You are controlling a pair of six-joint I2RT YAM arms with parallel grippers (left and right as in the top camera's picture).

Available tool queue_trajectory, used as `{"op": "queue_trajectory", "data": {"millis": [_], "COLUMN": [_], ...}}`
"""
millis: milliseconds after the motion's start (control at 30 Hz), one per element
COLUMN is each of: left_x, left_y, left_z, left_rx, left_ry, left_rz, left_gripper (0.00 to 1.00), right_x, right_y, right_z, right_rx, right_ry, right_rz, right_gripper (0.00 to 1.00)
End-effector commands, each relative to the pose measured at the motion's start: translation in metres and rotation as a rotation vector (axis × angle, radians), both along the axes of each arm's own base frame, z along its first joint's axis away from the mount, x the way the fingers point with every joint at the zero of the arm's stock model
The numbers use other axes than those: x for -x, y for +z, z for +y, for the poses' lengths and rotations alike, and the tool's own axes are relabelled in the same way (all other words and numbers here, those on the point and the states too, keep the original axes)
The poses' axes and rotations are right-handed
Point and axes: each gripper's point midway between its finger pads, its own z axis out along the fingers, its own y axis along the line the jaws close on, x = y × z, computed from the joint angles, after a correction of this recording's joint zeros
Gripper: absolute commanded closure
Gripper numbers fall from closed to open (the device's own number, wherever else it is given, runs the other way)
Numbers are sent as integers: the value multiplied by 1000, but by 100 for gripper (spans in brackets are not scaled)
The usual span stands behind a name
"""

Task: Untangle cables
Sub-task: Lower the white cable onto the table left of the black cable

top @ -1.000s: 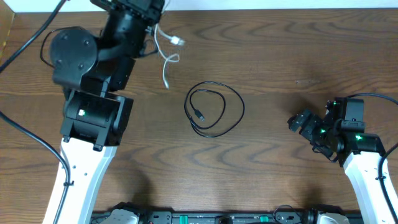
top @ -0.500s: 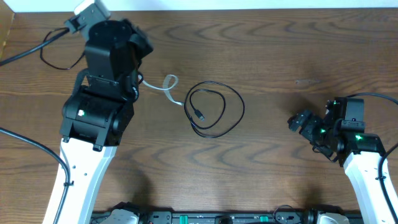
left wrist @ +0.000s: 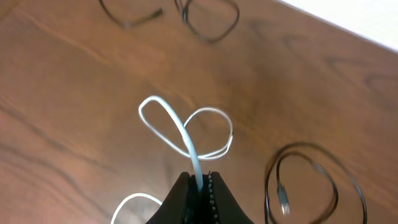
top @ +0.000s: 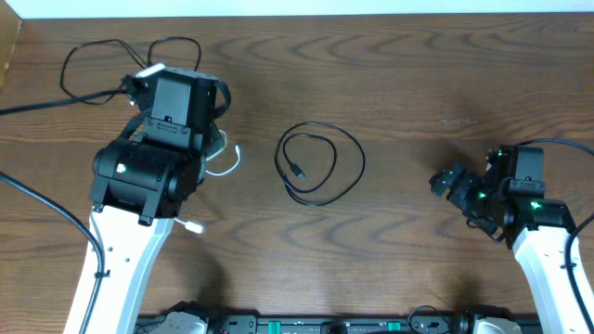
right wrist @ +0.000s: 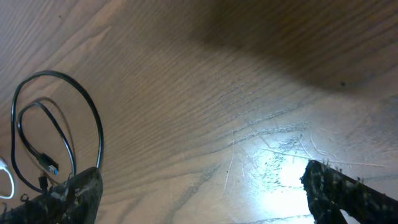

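Observation:
My left gripper (left wrist: pixel 200 182) is shut on the white cable (left wrist: pixel 188 143), which runs up from the jaws and crosses itself in two loops over the wood. In the overhead view the left arm (top: pixel 172 111) covers that gripper. Only a white loop (top: pixel 232 160) and a white plug end (top: pixel 192 225) show beside it. One black cable (top: pixel 297 173) lies coiled alone at the table's centre, its plug inside the coil (left wrist: pixel 283 202). Thin black loops (top: pixel 176 44) lie behind the left arm. My right gripper (top: pixel 457 190) rests open and empty right of the coil (right wrist: pixel 47 163).
Thicker black arm wires (top: pixel 37 199) trail over the left side of the table. The table's far edge (top: pixel 371 13) meets a white wall. Bare wood (right wrist: pixel 236 112) lies between the right gripper's fingers and the coil.
The left arm has pulled back toward the near left, dragging the white cable away from the back of the table and clear of the black coil. The right arm has not moved.

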Motion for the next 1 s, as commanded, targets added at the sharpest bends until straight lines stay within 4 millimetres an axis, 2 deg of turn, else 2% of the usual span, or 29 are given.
{"op": "queue_trajectory", "data": {"millis": [0, 33, 133, 233, 300, 367, 467, 567, 600, 667, 833, 900, 967], "left_x": [6, 6, 9, 11, 8, 1, -14, -25, -27, -35, -45, -51, -57], "left_y": [-12, -17, -30, -51, -66, -74, -80, -86, -86, -90, -107, -124, -145], "left_z": [-19, -28, -48, -50, -49, -38, -11, 9, 15, 45, 89, 93, 86], "left_rx": [117, 156, 241, 226, 199, 131, -2, 5, 10, 29, 55, 94, 166], "left_ry": [-32, -59, -115, -115, -99, -64, 19, 86, 106, 200, 306, 270, 223], "left_rz": [63, 88, 164, 264, 326, 339, 326, 320, 318, 305, 325, 371, 425], "left_gripper": [91, 86, 83, 83, 75, 61, 48, 34, 33, 32, 31, 32, 32], "right_x": [-4, -4, -4, -4, -4, -4, -4, -4, -4, -4, -4, -4, -4], "right_y": [6, 7, 6, 6, 6, 6, 7, 6, 6, 7, 6, 7, 7], "right_z": [-2, -2, -2, -2, -2, -2, -2, -2, -2, -2, -2, -2, -2], "right_rx": [10, 10, 10, 10, 10, 10, 10, 10, 10, 10, 10, 10, 10], "right_ry": [5, 5, 4, 5, 5, 5, 5, 5, 5, 4, 5, 5, 5], "right_rz": [-22, -22, -22, -22, -22, -22, -22, -22, -22, -22, -22, -22, -22], "right_gripper": [1, 1, 1, 1, 1, 1, 1, 1, 1, 1, 1, 1, 1]}}
